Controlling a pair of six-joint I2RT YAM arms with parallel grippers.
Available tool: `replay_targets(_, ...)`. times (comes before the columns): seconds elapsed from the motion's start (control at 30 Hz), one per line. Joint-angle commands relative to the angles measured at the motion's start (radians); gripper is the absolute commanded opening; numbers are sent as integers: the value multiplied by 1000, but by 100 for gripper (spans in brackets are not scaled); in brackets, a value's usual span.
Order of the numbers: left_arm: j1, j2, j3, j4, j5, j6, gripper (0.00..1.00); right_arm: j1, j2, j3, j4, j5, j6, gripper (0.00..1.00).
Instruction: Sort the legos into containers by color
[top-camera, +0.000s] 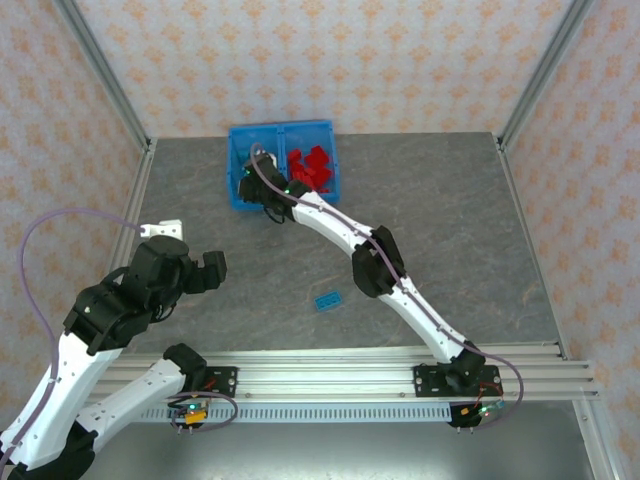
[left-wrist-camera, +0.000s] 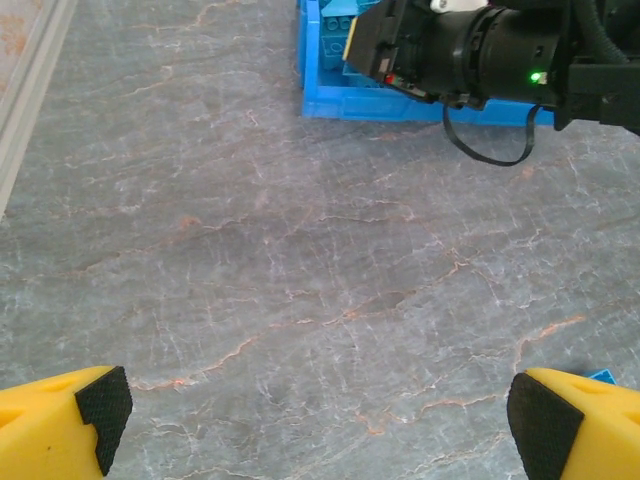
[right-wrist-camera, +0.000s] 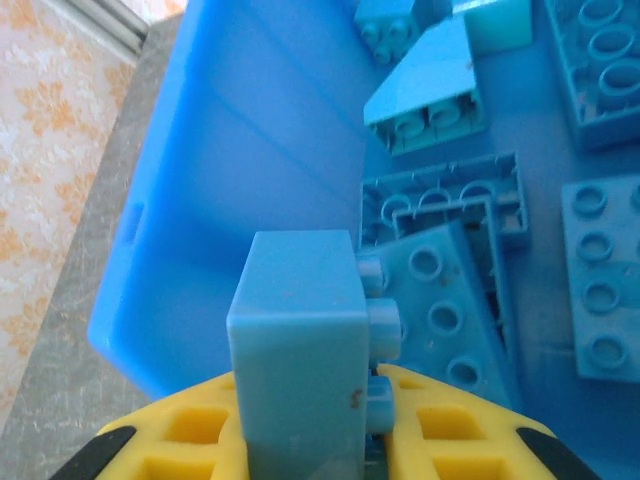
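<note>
The translucent blue bin (top-camera: 280, 127) stands at the back of the table, with its two containers side by side. Red legos (top-camera: 312, 168) fill the right container. Several light blue legos (right-wrist-camera: 470, 290) lie in the left one. My right gripper (top-camera: 252, 182) hangs over the left container, shut on a light blue lego (right-wrist-camera: 300, 340) whose studs point sideways. One more light blue lego (top-camera: 327, 300) lies alone on the table near the front. My left gripper (top-camera: 213, 270) hovers open at the left, nothing between its pads (left-wrist-camera: 100, 405), and a corner of that lone lego (left-wrist-camera: 602, 376) shows by its right finger.
The right arm (top-camera: 370, 255) stretches diagonally from its base across the table's middle to the bin. Its black wrist (left-wrist-camera: 480, 50) covers the bin's near wall (left-wrist-camera: 330, 100) in the left wrist view. Metal frame posts and patterned walls border the table.
</note>
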Motion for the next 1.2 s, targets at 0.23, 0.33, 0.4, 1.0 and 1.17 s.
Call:
replay_targets(0.23, -1, -39, -34, -13, -62, -12, 100, -20, 108, 156, 179, -3, 46, 41)
replay_targets(0.33, 0, -55, -46, -16, -68, -15, 100, -25, 100, 161, 192, 15, 45, 54)
replay_targets(0.4, 0, -57, -51, -16, -69, -16, 100, -29, 79, 160, 191, 16, 37, 55)
replay_targets(1.0, -23, 77, -210, 346, 671, 382, 99, -3, -980, -945, 70, 7, -19, 69)
replay_targets(1.17, -84, 141, -265, 358, 782, 782, 99, 1, -1437, -1464, 47, 115, 38, 76)
